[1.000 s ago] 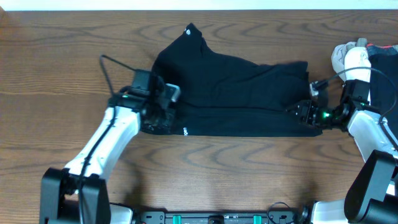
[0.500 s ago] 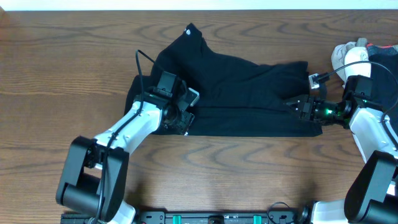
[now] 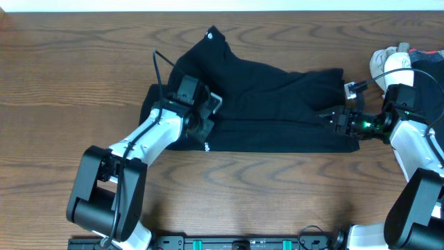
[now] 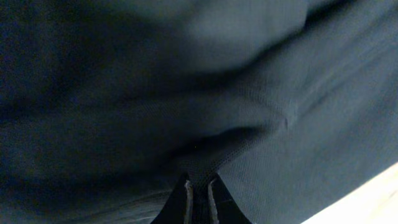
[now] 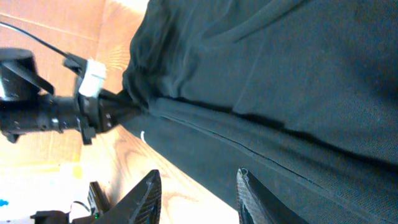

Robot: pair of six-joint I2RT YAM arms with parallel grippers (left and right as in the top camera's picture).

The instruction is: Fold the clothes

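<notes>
A black shirt [image 3: 270,90] lies spread across the middle of the wooden table [image 3: 69,69], with a small white label [image 3: 210,35] at its far tip and a tiny white logo [image 3: 206,146] on the near hem. My left gripper [image 3: 202,126] rests on the shirt's left part. The left wrist view shows it [image 4: 199,186] shut on a pinched fold of the black cloth [image 4: 280,93]. At the shirt's right end my right gripper [image 3: 331,121] stands open. Seen from the right wrist, it [image 5: 200,196] straddles the near hem of the shirt [image 5: 280,81], one finger over cloth and the other over wood.
A pile of white [image 3: 388,64] and red [image 3: 427,55] garments sits at the far right edge, beside my right arm. A pale wall strip [image 3: 222,4] borders the table's back edge. Bare wood shows to the left of the shirt and in front of it.
My left gripper moved right from the shirt's left edge onto the cloth, opened, then shut on a fold. The right gripper shifted slightly and stays open.
</notes>
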